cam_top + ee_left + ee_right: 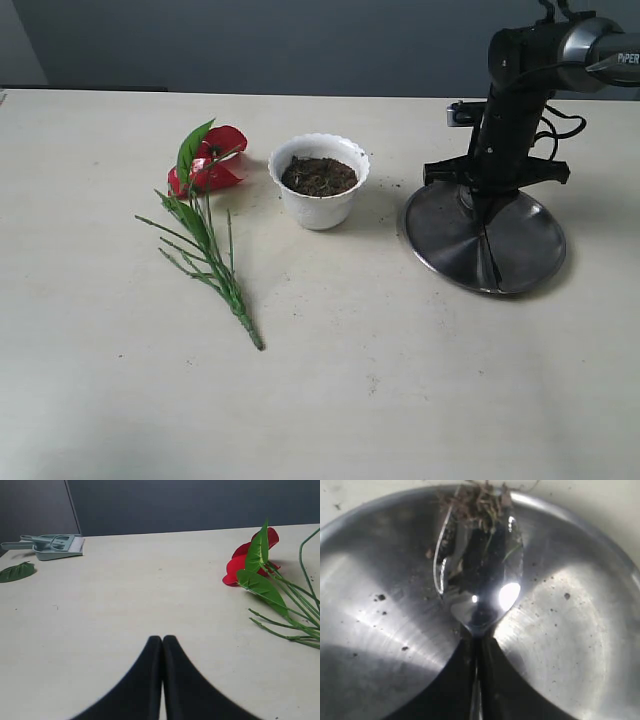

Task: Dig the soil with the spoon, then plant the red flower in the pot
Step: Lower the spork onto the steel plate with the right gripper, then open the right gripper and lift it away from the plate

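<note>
The red flower lies flat on the table left of the pot, stems trailing toward the front; the left wrist view also shows the flower. The white scalloped pot stands upright with dark soil in it. My right gripper points down over the steel plate. It is shut on the handle of the spoon, whose head rests on the plate with a clump of soil at its tip. My left gripper is shut and empty, low over bare table, away from the flower.
Soil crumbs dot the steel plate and the table around the pot. A green dustpan with a brush and a loose green leaf lie far off in the left wrist view. A dark wall runs behind the table.
</note>
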### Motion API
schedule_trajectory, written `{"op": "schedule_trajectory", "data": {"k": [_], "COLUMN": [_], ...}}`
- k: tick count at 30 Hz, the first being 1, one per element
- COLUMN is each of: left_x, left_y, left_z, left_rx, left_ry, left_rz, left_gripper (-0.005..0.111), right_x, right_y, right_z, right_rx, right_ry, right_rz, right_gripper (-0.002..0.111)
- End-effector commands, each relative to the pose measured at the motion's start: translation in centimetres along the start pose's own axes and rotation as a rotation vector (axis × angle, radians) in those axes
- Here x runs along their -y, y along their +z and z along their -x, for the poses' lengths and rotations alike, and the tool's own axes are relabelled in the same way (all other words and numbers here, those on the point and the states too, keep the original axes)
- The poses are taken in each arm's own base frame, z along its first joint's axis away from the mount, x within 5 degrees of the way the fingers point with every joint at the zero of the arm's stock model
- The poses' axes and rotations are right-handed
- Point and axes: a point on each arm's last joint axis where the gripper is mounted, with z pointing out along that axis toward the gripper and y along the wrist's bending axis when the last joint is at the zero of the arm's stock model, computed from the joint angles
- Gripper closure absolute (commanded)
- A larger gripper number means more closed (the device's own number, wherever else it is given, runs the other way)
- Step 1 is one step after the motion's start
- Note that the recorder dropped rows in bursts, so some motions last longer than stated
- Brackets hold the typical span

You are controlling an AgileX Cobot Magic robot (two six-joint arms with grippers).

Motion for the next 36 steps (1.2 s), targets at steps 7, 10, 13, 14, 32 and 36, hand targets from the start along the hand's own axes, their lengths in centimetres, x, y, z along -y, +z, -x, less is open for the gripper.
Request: {"op": "schedule_trajectory", "data": {"k": [7, 10, 13, 14, 32, 36], "left_x": [0.0, 0.0, 0.0, 0.0, 0.0, 0.0], "left_y": [0.0, 0.0, 0.0, 0.0, 0.0, 0.0], "left_z": [-0.1, -0.1, -0.1, -0.1, -0.1, -0.1], "left_rx": [0.007, 0.007, 0.007, 0.007, 0.007, 0.007], "left_ry": [0.006, 0.006, 0.006, 0.006, 0.006, 0.006], "left_rz": [0.002, 0.002, 0.002, 0.002, 0.002, 0.002], "left_gripper": [0.106, 0.106, 0.106, 0.106, 0.106, 0.106], "right_x": [0.1, 0.1, 0.1, 0.1, 0.2, 0.3], "right_y": [0.4, 0.4, 0.4, 0.4, -1.5, -3.8], "right_z": [0.2, 0.2, 0.3, 0.3, 0.4, 0.3], "right_rx": [0.016, 0.016, 0.017, 0.017, 0.016, 0.066], "right_ry": [0.0, 0.0, -0.002, -0.002, 0.002, 0.004], "right_rz": [-0.006, -0.006, -0.009, -0.009, -0.009, 0.001], "right_gripper": [0.109, 0.109, 0.107, 0.101, 0.082, 0.082]}}
